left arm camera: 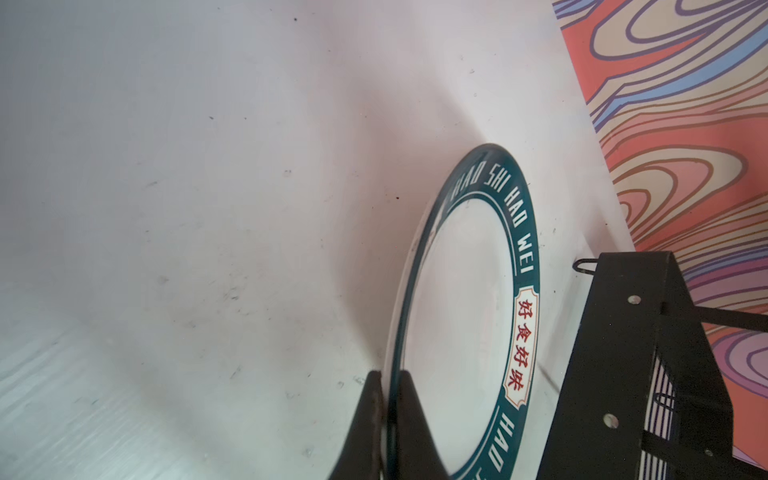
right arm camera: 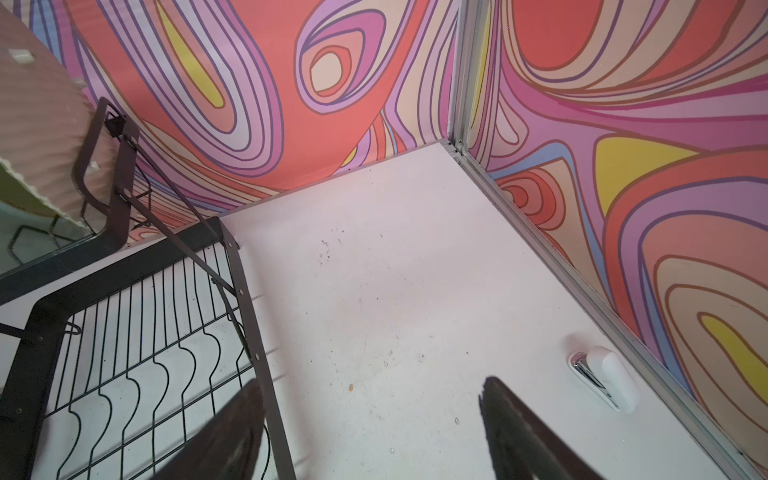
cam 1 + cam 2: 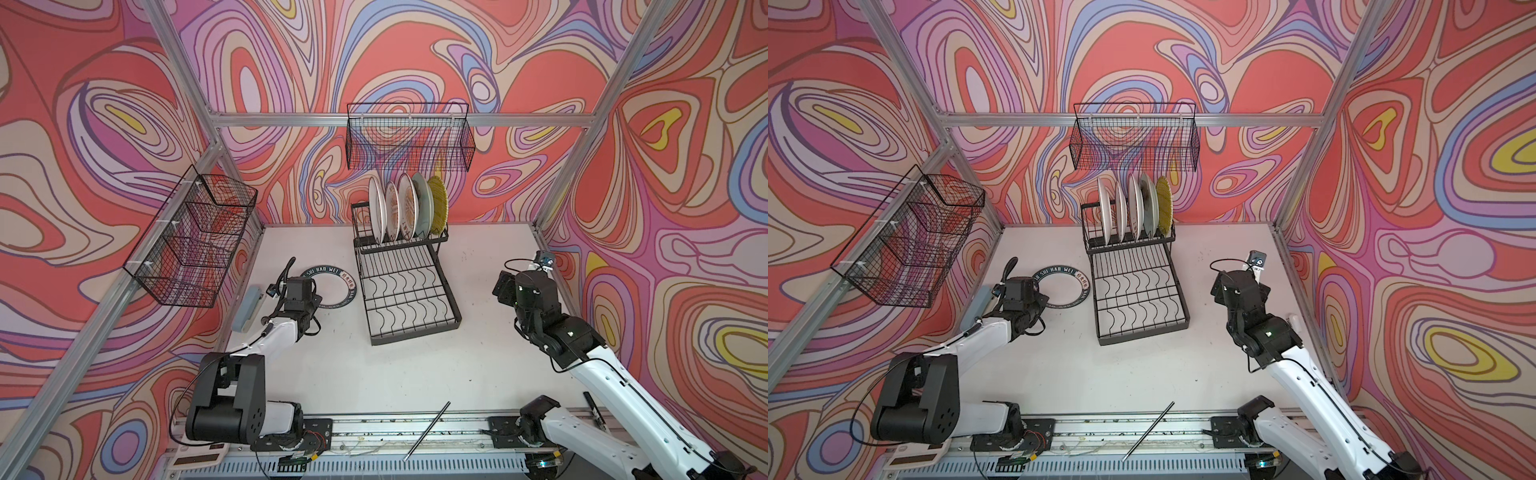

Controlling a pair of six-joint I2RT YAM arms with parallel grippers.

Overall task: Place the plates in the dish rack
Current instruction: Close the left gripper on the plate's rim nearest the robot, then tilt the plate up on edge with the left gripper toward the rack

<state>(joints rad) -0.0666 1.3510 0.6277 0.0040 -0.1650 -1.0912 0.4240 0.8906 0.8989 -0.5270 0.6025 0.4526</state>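
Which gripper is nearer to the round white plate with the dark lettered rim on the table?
Left. The left gripper is shut on the rim of that plate. The right gripper stands open over the table, to the right of the black wire dish rack.

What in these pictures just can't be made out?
- The left gripper on the lettered plate: in both top views its own wrist covers the grip.
- Racked plates: edge-on in both top views, patterns mostly hidden by neighbours.
- Small white object: right wrist view, too unclear to name.
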